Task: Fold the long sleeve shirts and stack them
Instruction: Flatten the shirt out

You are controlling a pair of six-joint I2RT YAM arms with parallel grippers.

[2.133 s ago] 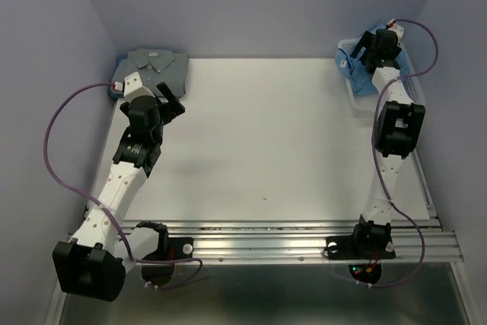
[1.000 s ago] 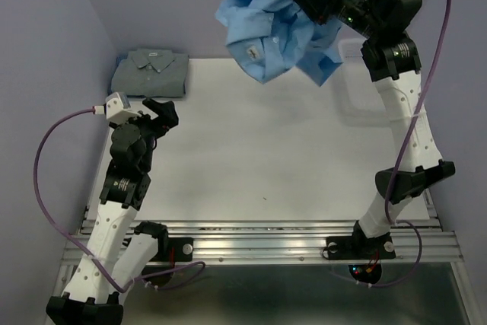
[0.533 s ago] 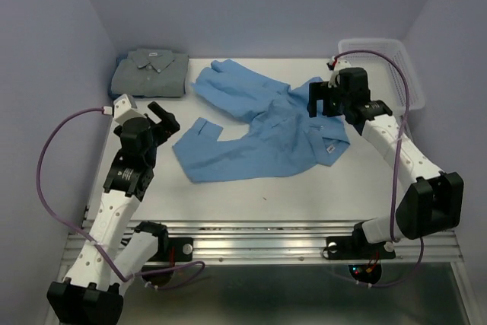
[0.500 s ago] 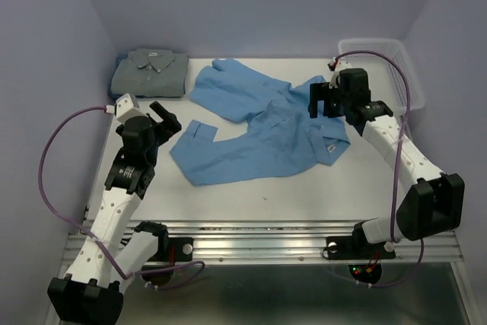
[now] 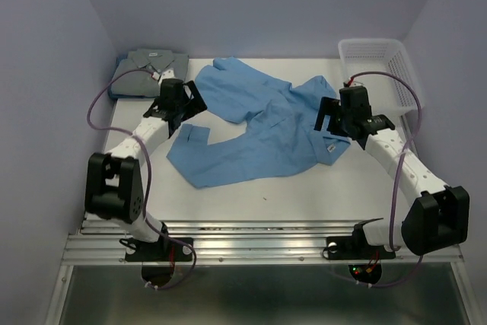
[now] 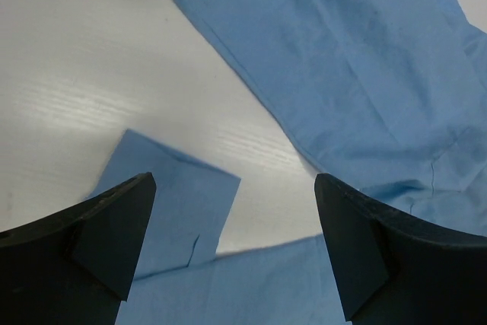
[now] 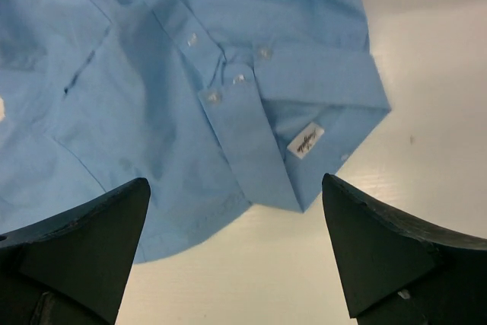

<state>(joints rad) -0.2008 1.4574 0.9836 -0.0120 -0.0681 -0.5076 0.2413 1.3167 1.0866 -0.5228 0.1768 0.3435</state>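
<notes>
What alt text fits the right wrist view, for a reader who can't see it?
A light sky-blue button-up cloth shirt lies rumpled on the white table, with small buttons and a white label near the middle. The right pincer hangs open above it, both dark fingers apart at the bottom corners, holding nothing.

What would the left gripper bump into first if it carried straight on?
Most likely the sleeve cuff of the light sky-blue cloth shirt, just ahead of the open left gripper; white table borders it.
</notes>
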